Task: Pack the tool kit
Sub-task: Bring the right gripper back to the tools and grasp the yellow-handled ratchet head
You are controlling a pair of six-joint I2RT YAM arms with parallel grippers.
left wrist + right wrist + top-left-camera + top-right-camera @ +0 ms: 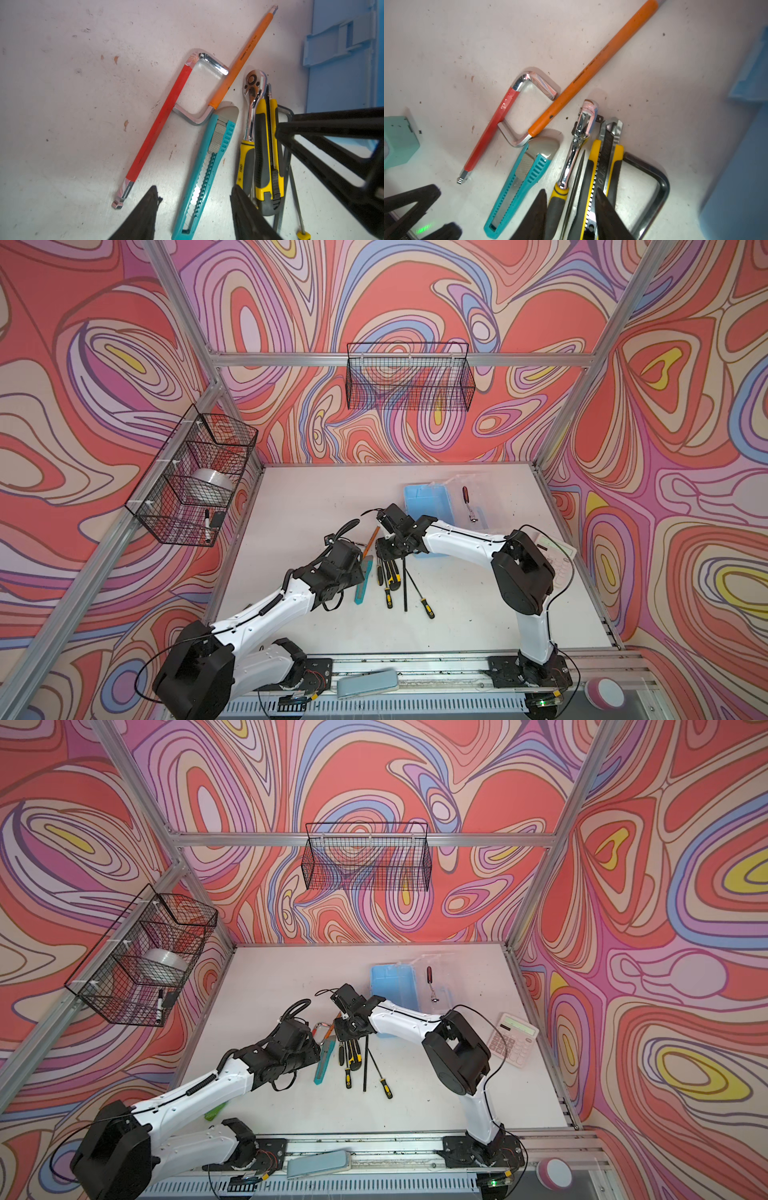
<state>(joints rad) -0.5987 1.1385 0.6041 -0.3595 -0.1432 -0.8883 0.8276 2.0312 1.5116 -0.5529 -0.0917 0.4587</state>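
We find the case (pixel 424 504) open, a red ratchet (pixel 468 504) apparently on its lid (pixel 478 491). Other tools (pixel 390 576) lie on the counter (pixel 478 614) near the case: packing scarcely begun. The left hand (pixel 194 188) is released astride the teal knife (pixel 209 158); the right hand (pixel 570 190) is part open and empty.

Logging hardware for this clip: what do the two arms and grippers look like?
Both the left arm and right arm have white shells, bulky black joints and thin black cables. The left gripper and right gripper have dark tapered fingers.
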